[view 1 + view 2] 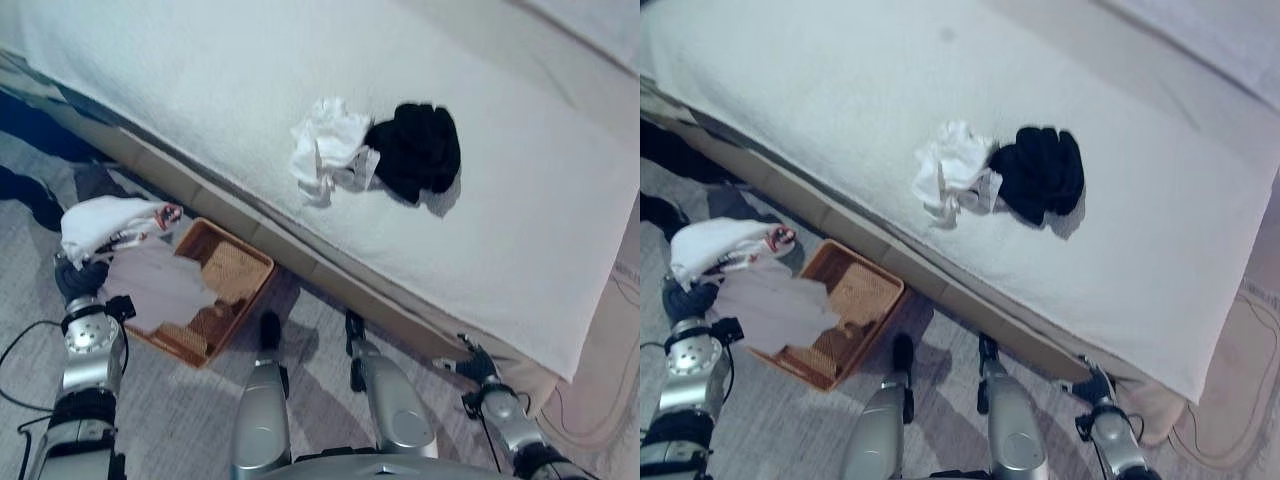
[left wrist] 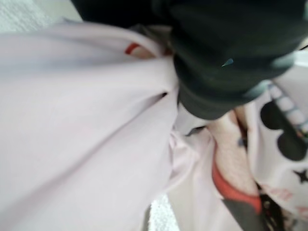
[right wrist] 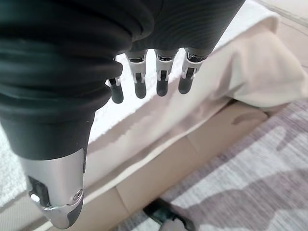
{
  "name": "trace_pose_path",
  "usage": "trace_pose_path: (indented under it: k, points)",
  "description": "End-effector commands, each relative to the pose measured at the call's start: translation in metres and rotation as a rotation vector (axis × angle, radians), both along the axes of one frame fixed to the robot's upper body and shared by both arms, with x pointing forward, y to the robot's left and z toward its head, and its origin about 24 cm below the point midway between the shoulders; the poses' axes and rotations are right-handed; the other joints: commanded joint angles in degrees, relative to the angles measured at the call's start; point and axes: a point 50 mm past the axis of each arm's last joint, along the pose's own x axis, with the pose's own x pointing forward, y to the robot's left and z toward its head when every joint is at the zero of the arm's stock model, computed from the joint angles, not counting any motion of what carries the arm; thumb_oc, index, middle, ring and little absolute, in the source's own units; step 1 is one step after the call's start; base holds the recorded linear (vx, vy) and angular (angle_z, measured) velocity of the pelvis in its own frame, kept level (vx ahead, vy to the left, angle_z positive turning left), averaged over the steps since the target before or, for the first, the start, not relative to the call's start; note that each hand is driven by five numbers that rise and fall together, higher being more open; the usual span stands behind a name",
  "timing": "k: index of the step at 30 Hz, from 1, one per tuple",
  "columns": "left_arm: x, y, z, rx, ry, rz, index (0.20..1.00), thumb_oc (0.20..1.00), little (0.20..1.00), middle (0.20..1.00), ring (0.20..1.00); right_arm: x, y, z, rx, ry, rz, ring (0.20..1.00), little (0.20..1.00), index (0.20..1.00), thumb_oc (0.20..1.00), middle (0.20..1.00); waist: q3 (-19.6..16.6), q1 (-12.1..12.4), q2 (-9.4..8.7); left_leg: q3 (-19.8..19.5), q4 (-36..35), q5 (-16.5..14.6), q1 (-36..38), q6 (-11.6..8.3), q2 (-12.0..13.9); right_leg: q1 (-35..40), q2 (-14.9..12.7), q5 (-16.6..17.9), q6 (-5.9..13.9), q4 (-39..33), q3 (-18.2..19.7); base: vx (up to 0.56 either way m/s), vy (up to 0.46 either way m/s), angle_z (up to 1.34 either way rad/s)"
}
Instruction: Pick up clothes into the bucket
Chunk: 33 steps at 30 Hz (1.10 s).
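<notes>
Fingers of the left hand (image 1: 80,275) clutch a pale garment (image 1: 150,282) over the basket (image 1: 240,268) rim — right hand (image 3: 144,82) hangs slack.

A wide bed covered with a white textured sheet (image 1: 840,90) is seen across the upper frame. A crumpled white garment (image 1: 952,170) and a bunched black garment (image 1: 1038,175) are lying touching at its centre. At lower left, a brown woven rectangular basket (image 1: 855,300) is partly draped by a pale printed cloth (image 1: 745,275), raised by the left hand (image 1: 685,297).

Before me the white-covered bed (image 1: 220,90) carries a white garment (image 1: 325,148) touching a black one (image 1: 418,148) (both crumpled).
</notes>
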Motion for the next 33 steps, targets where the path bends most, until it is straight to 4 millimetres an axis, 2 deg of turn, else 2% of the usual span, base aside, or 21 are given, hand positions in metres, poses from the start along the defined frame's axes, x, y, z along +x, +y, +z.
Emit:
trace_pose_path:
  k: [1, 2, 8, 14, 15, 16, 17, 19, 22, 23, 24, 25, 26, 27, 28, 29, 30, 31, 33]
  points:
    - [-0.012, 0.025, 0.027, 0.108, -0.059, 0.082, 0.2, 0.2, 0.2, 0.2, 0.2, -0.009, -0.005, 0.003, -0.024, -0.033, -0.001, 1.0, 1.0, 1.0, 1.0, 1.0, -3.2, -1.7, -2.2, 0.3, 8.4, -3.6, -5.8, 3.7, -3.2, -1.5, -1.4, 0.1, 1.52, 1.7, 1.6, -0.09, 0.066, 0.02]
    - [-0.006, 0.026, 0.035, 0.123, -0.064, 0.083, 0.2, 0.2, 0.2, 0.2, 0.2, -0.003, -0.008, 0.009, -0.029, -0.069, -0.015, 1.0, 1.0, 1.0, 1.0, 1.0, -2.3, -2.0, -2.11, 0.1, 11.2, -4.4, -8.9, 4.0, -3.5, -4.5, -1.3, -0.7, 1.32, 4.4, 1.8, -0.06, 0.046, 0.07]
    - [0.009, 0.026, 0.058, 0.187, -0.072, 0.074, 0.2, 0.2, 0.2, 0.2, 0.2, 0.015, -0.015, 0.032, -0.047, -0.183, -0.025, 1.0, 1.0, 1.0, 1.0, 1.0, 0.3, -2.5, -1.89, -0.8, 16.2, -5.4, -16.1, 4.15, -3.8, -11.4, -1.7, -2.0, 1.03, 9.6, 2.0, -0.05, 0.025, 0.04]
    - [0.027, 0.015, 0.078, 0.232, -0.092, 0.035, 0.2, 0.2, 0.2, 0.2, 0.2, 0.032, -0.017, 0.049, -0.071, -0.263, -0.037, 1.0, 1.0, 1.0, 1.0, 1.0, 2.1, -2.6, -1.95, -1.5, 16.1, -4.3, -20.4, 3.57, -3.9, -15.5, -2.1, -1.7, 1.06, 9.8, 0.6, -0.02, -0.012, 0.11]
    - [0.03, 0.014, 0.076, 0.238, -0.063, 0.04, 0.736, 0.736, 0.736, 0.736, 0.736, 0.036, -0.016, 0.055, -0.07, -0.29, -0.039, 1.0, 1.0, 1.0, 1.0, 1.0, 2.1, -2.7, -1.98, -1.6, 15.7, -4.1, -21.0, 3.51, -3.8, -16.1, -2.2, -1.6, 1.11, 9.7, 0.4, 0.0, -0.019, 0.06]
    - [0.035, 0.012, 0.072, 0.219, -0.026, 0.028, 1.0, 1.0, 1.0, 1.0, 1.0, 0.043, -0.016, 0.064, -0.077, -0.332, -0.034, 1.0, 1.0, 1.0, 1.0, 1.0, 2.1, -2.9, -1.98, -1.5, 15.2, -3.8, -21.7, 3.42, -3.7, -16.7, -2.3, -1.5, 1.19, 9.2, 0.2, 0.0, -0.003, 0.05]
    - [0.036, 0.012, 0.072, 0.219, -0.027, 0.027, 1.0, 1.0, 1.0, 1.0, 1.0, 0.043, -0.016, 0.065, -0.077, -0.332, -0.035, 1.0, 1.0, 1.0, 1.0, 1.0, 2.1, -2.9, -1.97, -1.5, 15.3, -3.8, -21.7, 3.42, -3.8, -16.7, -2.3, -1.5, 1.19, 9.2, 0.2, 0.0, 0.0, 0.13]
    - [0.037, 0.01, 0.076, 0.232, -0.036, 0.032, 1.0, 1.0, 1.0, 1.0, 1.0, 0.049, -0.014, 0.077, -0.087, -0.395, -0.035, 1.0, 1.0, 1.0, 1.0, 1.0, 2.1, -3.0, -1.84, -1.5, 14.8, -3.6, -22.3, 3.4, -3.7, -17.7, -2.2, -1.3, 1.2, 9.2, 0.1, 0.01, 0.016, 0.1]
    - [0.038, 0.008, 0.073, 0.243, -0.016, 0.045, 1.0, 1.0, 1.0, 1.0, 1.0, 0.062, -0.006, 0.117, -0.097, -0.614, -0.033, 1.0, 1.0, 1.0, 1.0, 1.0, 2.1, -3.4, -1.5, -1.1, 13.7, -3.1, -22.7, 3.44, -3.6, -18.6, -2.1, -1.0, 1.31, 8.5, 0.2, 0.01, 0.016, -0.03]
    - [0.037, 0.009, 0.074, 0.252, -0.016, 0.053, 1.0, 1.0, 1.0, 1.0, 1.0, 0.063, -0.004, 0.126, -0.106, -0.66, -0.022, 1.0, 1.0, 1.0, 1.0, 1.0, 2.1, -3.6, -1.4, -1.0, 13.4, -3.0, -22.6, 3.44, -3.6, -18.7, -2.1, -1.0, 1.37, 8.4, 0.3, 0.0, 0.015, -0.06]
    - [0.037, 0.009, 0.074, 0.252, -0.015, 0.053, 1.0, 1.0, 1.0, 1.0, 1.0, 0.063, -0.004, 0.126, -0.106, -0.66, -0.023, 1.0, 1.0, 1.0, 1.0, 1.0, 2.1, -3.5, -1.41, -1.0, 13.4, -3.0, -22.6, 3.44, -3.6, -18.7, -2.1, -1.0, 1.37, 8.4, 0.3, 0.01, 0.003, -0.09]
    - [0.036, 0.01, 0.075, 0.27, -0.009, 0.057, 1.0, 1.0, 1.0, 1.0, 1.0, 0.063, -0.001, 0.149, -0.135, -0.774, -0.004, 1.0, 1.0, 1.0, 1.0, 1.0, 2.1, -3.7, -1.28, -0.8, 13.0, -3.0, -22.4, 3.42, -3.6, -18.7, -2.1, -1.1, 1.43, 8.3, 0.3, 0.01, -0.003, -0.06]
    - [0.036, 0.01, 0.075, 0.27, -0.009, 0.056, 1.0, 1.0, 1.0, 1.0, 1.0, 0.063, -0.001, 0.149, -0.135, -0.774, -0.004, 1.0, 1.0, 1.0, 1.0, 1.0, 2.1, -3.7, -1.27, -0.8, 13.0, -3.0, -22.4, 3.42, -3.6, -18.7, -2.1, -1.1, 1.43, 8.3, 0.3, 0.01, -0.007, -0.06]
    - [0.036, 0.007, 0.074, 0.295, -0.005, 0.048, 1.0, 1.0, 1.0, 1.0, 1.0, 0.062, 0.001, 0.169, -0.172, -0.876, 0.013, 1.0, 1.0, 1.0, 1.0, 1.0, 2.1, -3.7, -0.93, -0.9, 12.6, -3.0, -22.0, 3.4, -3.6, -18.6, -2.2, -1.2, 1.46, 8.3, 0.4, 0.0, -0.004, -0.04]
    - [0.036, 0.007, 0.074, 0.294, -0.004, 0.048, 1.0, 1.0, 1.0, 1.0, 1.0, 0.062, 0.001, 0.169, -0.172, -0.875, 0.013, 1.0, 1.0, 1.0, 1.0, 1.0, 2.1, -3.7, -0.92, -0.9, 12.6, -3.0, -21.9, 3.4, -3.6, -18.6, -2.2, -1.2, 1.46, 8.3, 0.4, 0.0, -0.017, -0.06]
    - [0.035, 0.0, 0.072, 0.349, 0.008, 0.013, 1.0, 1.0, 1.0, 1.0, 1.0, 0.063, 0.0, 0.189, -0.199, -0.966, 0.012, 1.0, 1.0, 1.0, 1.0, 1.0, 2.1, -3.4, -0.55, -1.0, 11.9, -2.8, -21.5, 3.38, -3.7, -18.3, -2.3, -1.3, 1.43, 8.2, 0.2, 0.0, -0.013, -0.04]
    - [0.035, 0.0, 0.072, 0.349, 0.009, 0.013, 1.0, 1.0, 1.0, 1.0, 1.0, 0.063, 0.0, 0.189, -0.199, -0.965, 0.013, 1.0, 1.0, 1.0, 1.0, 1.0, 2.1, -3.4, -0.53, -1.0, 11.8, -2.7, -21.4, 3.38, -3.7, -18.2, -2.3, -1.3, 1.43, 8.2, 0.2, 0.0, 0.0, 0.0]
    - [0.035, -0.007, 0.066, 0.379, 0.029, -0.02, 1.0, 1.0, 1.0, 1.0, 1.0, 0.064, 0.0, 0.203, -0.206, -1.029, 0.004, 1.0, 1.0, 1.0, 1.0, 1.0, 2.1, -3.1, -0.15, -1.1, 11.2, -2.5, -20.8, 3.26, -3.8, -17.9, -2.5, -1.4, 1.45, 8.1, 0.1, 0.0, 0.0, 0.0]
    - [0.034, -0.009, 0.063, 0.409, 0.051, -0.031, 1.0, 1.0, 1.0, 1.0, 1.0, 0.065, -0.001, 0.211, -0.21, -1.064, -0.005, 1.0, 1.0, 1.0, 1.0, 1.0, 2.1, -2.9, 0.1, -1.1, 10.6, -2.3, -20.3, 3.19, -3.9, -17.6, -2.5, -1.4, 1.45, 8.0, 0.1, 0.0, -0.014, 0.06]
